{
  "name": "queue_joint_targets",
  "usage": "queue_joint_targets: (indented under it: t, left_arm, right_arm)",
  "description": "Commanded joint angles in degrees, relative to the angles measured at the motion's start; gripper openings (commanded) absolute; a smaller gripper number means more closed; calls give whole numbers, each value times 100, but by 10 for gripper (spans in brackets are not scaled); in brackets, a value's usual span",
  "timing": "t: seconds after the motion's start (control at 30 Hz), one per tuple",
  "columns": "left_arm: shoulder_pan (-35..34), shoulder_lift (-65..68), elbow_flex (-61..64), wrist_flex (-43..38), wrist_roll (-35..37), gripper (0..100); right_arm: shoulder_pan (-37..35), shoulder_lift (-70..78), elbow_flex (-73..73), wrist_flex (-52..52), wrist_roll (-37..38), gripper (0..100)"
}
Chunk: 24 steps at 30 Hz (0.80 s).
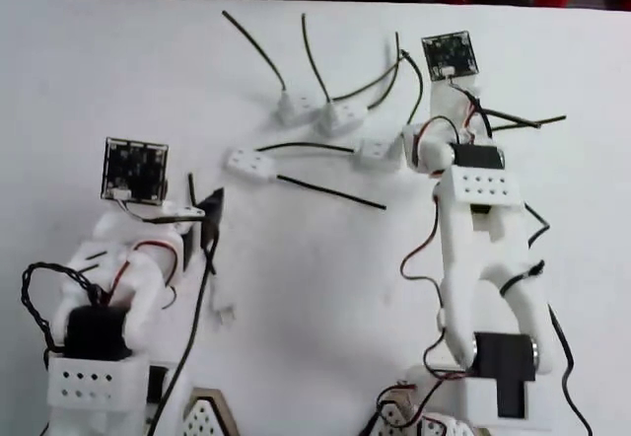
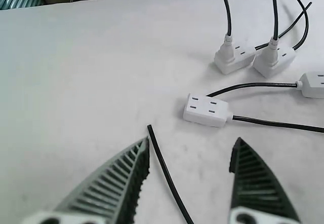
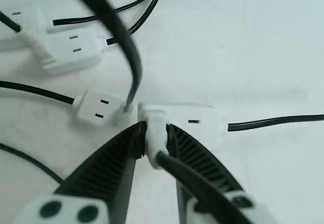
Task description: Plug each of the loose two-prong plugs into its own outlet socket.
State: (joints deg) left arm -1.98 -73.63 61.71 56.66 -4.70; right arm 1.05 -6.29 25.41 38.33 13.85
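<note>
Right gripper [image 3: 155, 128] clamps 1 white plug [image 3: 156, 142], aligning it against the outlet socket [image 3: 195, 120] for insertion. Left gripper [image 2: 192, 142], spread wide and empty, hovers well apart from that socket.

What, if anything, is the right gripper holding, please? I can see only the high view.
Observer: The right gripper is shut on a white plug, with the plug's black cord running back between the jaws.
Operator: Thank you. Is that plug at a socket?
Observer: It is pressed against one end of an outlet block. I cannot tell whether the prongs are in.
Operator: And the left gripper?
Observer: The left gripper is open, and the loose end of a black cord lies on the table between its jaws.
</note>
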Motion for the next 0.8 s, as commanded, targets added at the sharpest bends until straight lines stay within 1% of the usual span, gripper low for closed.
queue_joint_targets:
  t: [0.0,0.13,0.27,0.33,0.43,0.57,0.7,0.77]
  left_arm:
    - [-48,-75,-26,-158,53,260]
    - [-48,-75,-26,-158,53,260]
    - [-48,-75,-26,-158,53,260]
    - [-48,-75,-26,-158,53,260]
    - [-48,-75,79,-255,53,260]
    - [-48,-75,141,-360,44,260]
    - [-40,-75,132,-360,53,260]
    - [-40,-75,132,-360,62,260]
  right_arm:
    - [84,259,-316,-593,26,18]
    - [40,734,-352,-1156,26,24]
    - [-40,1130,-765,-1147,26,124]
    - [-101,1235,-993,-892,26,167]
    - [-119,1095,-1345,-233,26,157]
    - [-145,435,-1468,875,26,135]
    - [-505,-391,-1459,2440,26,109]
    - [-725,-769,-1459,3143,18,78]
